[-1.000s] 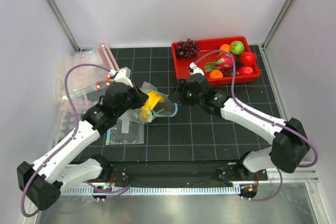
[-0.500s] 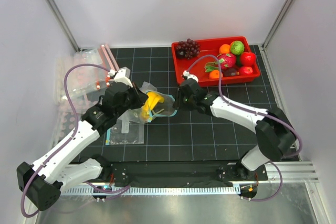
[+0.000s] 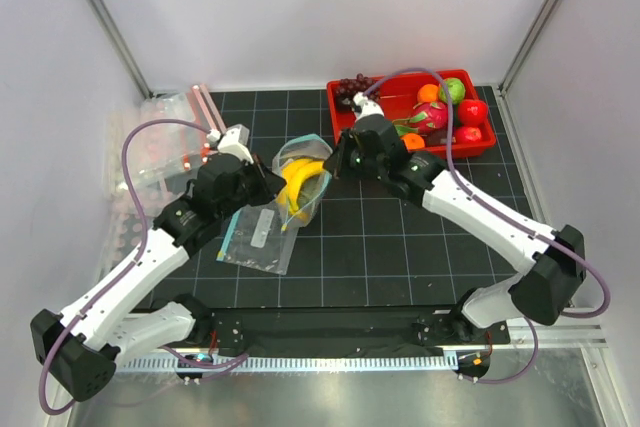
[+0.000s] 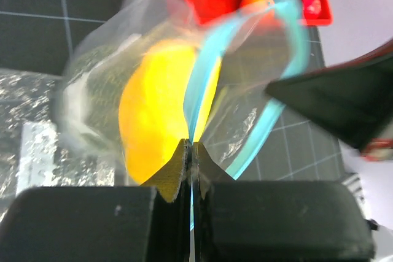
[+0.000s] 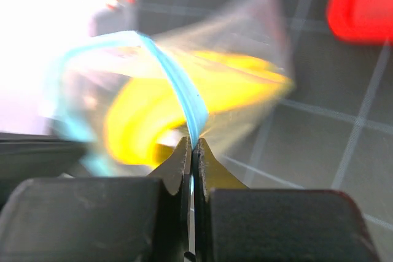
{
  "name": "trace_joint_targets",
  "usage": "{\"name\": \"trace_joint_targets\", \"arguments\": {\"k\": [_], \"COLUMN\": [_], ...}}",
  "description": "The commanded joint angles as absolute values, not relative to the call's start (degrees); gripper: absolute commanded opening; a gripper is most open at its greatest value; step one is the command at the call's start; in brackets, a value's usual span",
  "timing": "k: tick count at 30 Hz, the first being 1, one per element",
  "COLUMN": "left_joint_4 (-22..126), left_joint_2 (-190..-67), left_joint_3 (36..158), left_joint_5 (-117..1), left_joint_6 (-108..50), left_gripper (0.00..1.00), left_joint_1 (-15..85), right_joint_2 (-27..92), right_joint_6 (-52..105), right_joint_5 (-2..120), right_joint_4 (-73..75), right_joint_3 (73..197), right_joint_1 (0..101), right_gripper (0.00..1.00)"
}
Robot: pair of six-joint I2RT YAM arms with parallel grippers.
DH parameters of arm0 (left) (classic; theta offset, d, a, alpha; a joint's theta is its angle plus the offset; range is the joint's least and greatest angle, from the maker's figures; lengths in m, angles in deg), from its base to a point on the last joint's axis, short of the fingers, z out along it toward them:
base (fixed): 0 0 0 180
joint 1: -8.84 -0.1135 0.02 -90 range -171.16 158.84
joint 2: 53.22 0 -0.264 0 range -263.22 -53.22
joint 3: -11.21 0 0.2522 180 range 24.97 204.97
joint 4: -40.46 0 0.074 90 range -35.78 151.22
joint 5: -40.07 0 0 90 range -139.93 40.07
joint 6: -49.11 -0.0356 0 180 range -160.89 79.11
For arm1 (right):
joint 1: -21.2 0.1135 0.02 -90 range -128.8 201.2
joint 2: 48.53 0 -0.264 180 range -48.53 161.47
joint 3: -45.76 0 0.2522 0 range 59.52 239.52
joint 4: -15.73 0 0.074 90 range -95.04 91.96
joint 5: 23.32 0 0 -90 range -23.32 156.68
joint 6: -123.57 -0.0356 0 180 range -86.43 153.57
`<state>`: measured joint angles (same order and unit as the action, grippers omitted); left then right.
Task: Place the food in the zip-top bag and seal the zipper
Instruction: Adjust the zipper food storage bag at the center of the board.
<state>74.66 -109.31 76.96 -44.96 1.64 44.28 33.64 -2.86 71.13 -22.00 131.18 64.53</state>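
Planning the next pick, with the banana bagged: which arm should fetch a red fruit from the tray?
Right. The right gripper is beside the red tray holding the red fruit; the left gripper, shut on the zipper, is farther away and can hold the bag.

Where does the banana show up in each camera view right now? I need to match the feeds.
Top external: the banana sits left of centre, between the two arms' tips.
Left wrist: the banana is left of centre, a yellow blur behind clear plastic.
Right wrist: the banana spans the middle, blurred.
Shared landmark: the teal-blue zipper runs alongside or across the banana in every view.
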Motion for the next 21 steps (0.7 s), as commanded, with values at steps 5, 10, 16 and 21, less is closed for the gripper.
{"name": "trace_joint_targets", "arguments": {"k": [5, 10, 16, 21], "left_joint_4": [68.4, 67.3, 61.9, 58.2], "left_joint_2": [-112.8, -118.6, -123.5, -130.9], "left_joint_3": [80.7, 82.0, 79.6, 79.8], "left_joint_5": [-58.2, -61.2, -62.0, -62.3], "left_joint_6": [4.6, 3.7, 4.5, 4.4], "left_gripper": [0.01, 0.00, 0.00, 0.00], "left_joint_1": [43.9, 43.9, 44.0, 44.0], "right_joint_2": [37.1, 43.4, 43.4, 39.5], "right_joint_6": [-1.3, -1.9, -1.1, 0.0], "right_joint_5": [69.8, 69.0, 71.4, 73.9], "right_joint_4": [-21.9, -21.2, -21.9, -23.7], "right_joint_3": [138.3, 139.9, 140.8, 140.8], "right_joint_1": [67.8, 68.9, 68.7, 68.4], "right_gripper": [0.01, 0.01, 0.01, 0.01]}}
